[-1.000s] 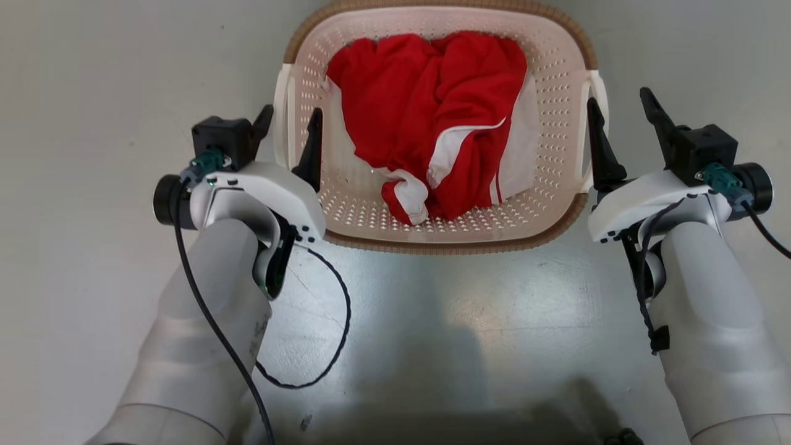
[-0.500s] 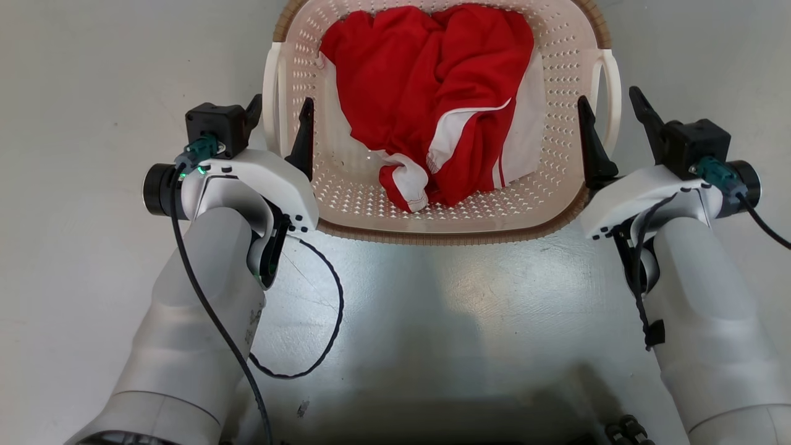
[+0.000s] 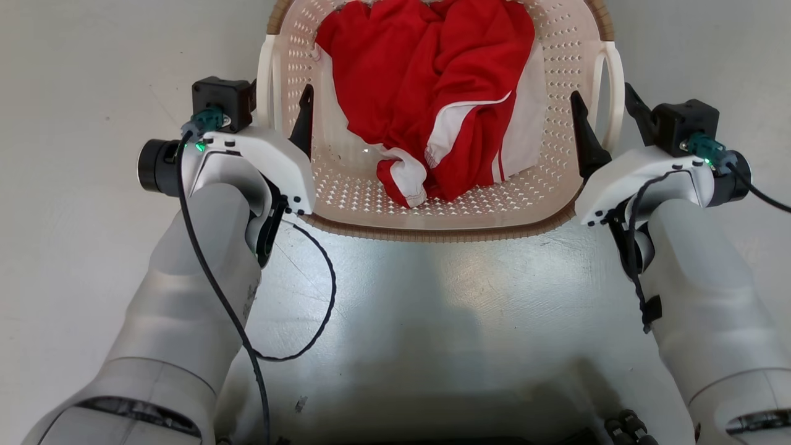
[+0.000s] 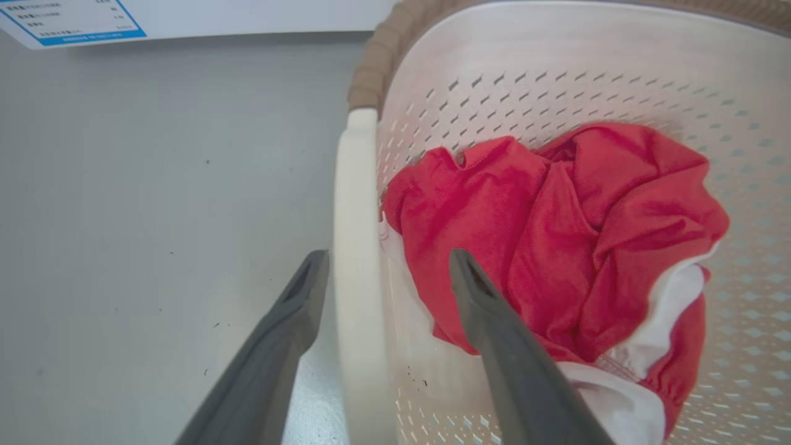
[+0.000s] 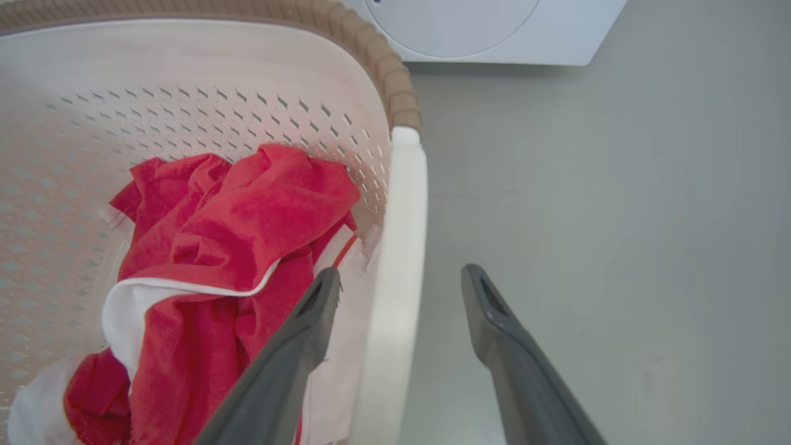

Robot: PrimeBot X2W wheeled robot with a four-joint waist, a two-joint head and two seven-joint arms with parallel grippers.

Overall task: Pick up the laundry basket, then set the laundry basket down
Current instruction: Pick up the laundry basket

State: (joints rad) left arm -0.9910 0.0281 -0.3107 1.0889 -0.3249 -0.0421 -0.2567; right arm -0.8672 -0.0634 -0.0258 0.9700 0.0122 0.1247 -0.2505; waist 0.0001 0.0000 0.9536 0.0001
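Head and wrist views. The laundry basket (image 3: pixel 432 213), a cream plastic tub of rounded-rectangular form with perforated walls and a brown woven-look rim (image 3: pixel 432 233), is seen on the glossy grey floor (image 3: pixel 432 309), directly ahead of the robot and between its 2 arms. A crumpled red garment (image 3: pixel 420 74) with white trim is held inside it. The left end effector (image 3: pixel 278 93) is spread wide: 1 dark tapered finger is placed inside the basket wall and 1 outside, with the smooth white loop handle (image 4: pixel 355 247) between them. The right end effector (image 3: pixel 602 93) is likewise spread wide astride the opposite white handle (image 5: pixel 401 216), which is gripped by neither finger. A white appliance (image 5: pixel 494 31) with a round door is seen beyond the basket.
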